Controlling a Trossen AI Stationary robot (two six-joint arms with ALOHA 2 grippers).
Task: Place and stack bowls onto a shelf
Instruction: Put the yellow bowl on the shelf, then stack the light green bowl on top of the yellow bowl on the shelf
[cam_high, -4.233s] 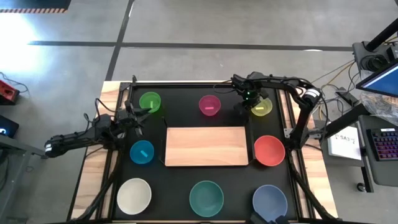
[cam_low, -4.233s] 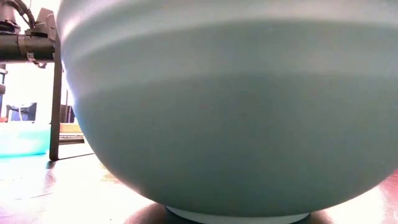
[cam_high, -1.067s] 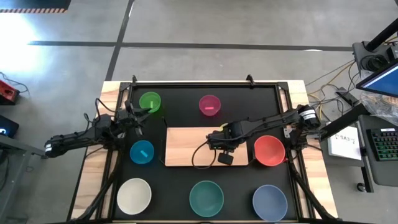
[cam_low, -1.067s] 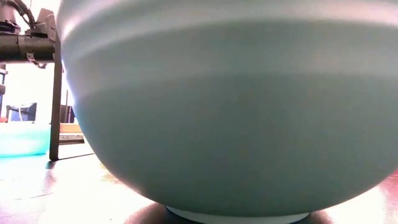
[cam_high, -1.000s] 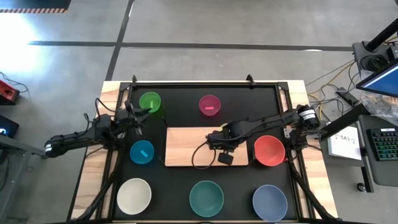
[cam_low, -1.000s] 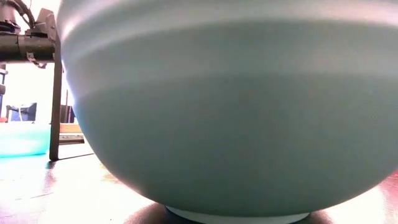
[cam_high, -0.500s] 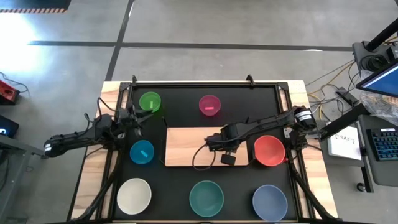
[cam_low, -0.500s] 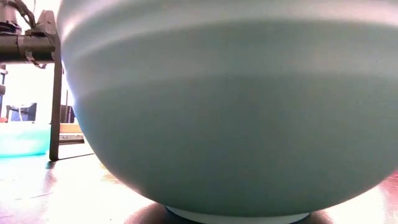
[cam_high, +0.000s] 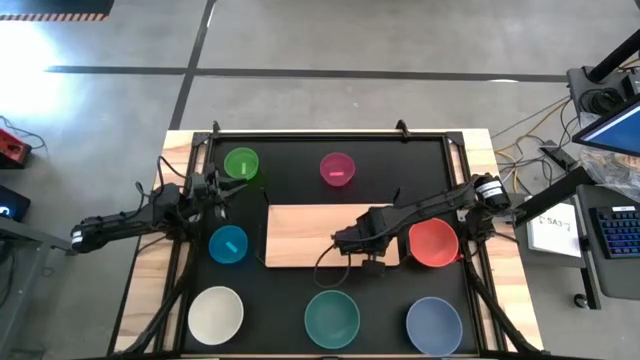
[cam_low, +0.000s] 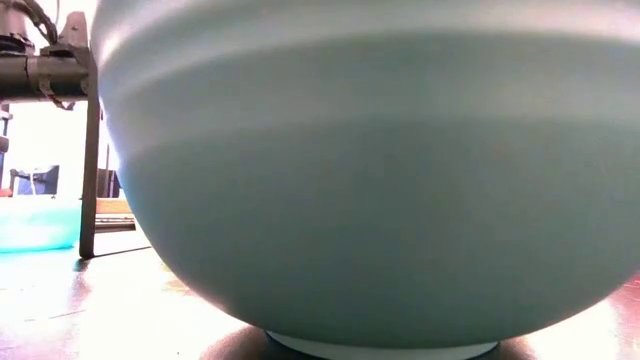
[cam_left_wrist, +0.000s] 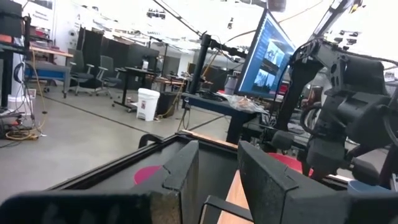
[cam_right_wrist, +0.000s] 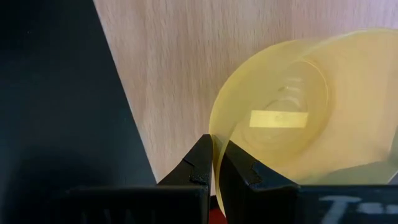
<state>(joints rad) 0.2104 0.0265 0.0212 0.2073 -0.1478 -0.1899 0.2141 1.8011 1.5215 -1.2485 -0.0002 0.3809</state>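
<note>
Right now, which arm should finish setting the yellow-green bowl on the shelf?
Right. The right gripper is shut on the yellow-green bowl by its rim, directly above the shelf. The left gripper waits off the board between the green bowl and blue bowl, holding nothing.

The shelf (cam_high: 310, 235) lies at the table's (cam_high: 300, 150) centre. Around it stand bowls: one (cam_high: 241, 163) at 11 o'clock, one (cam_high: 337, 169) at 12, one (cam_high: 434, 242) at 3, one (cam_high: 434, 325) at 5, one (cam_high: 332, 318) at 6, one (cam_high: 216, 313) at 7, one (cam_high: 229, 244) at 9. The right gripper (cam_high: 345, 240) is over the shelf's 3 o'clock part, its fingers closed on the rim of a further bowl (cam_right_wrist: 298, 130) above the board. The left gripper (cam_high: 222, 185) waits between the 11 and 9 o'clock bowls.
</note>
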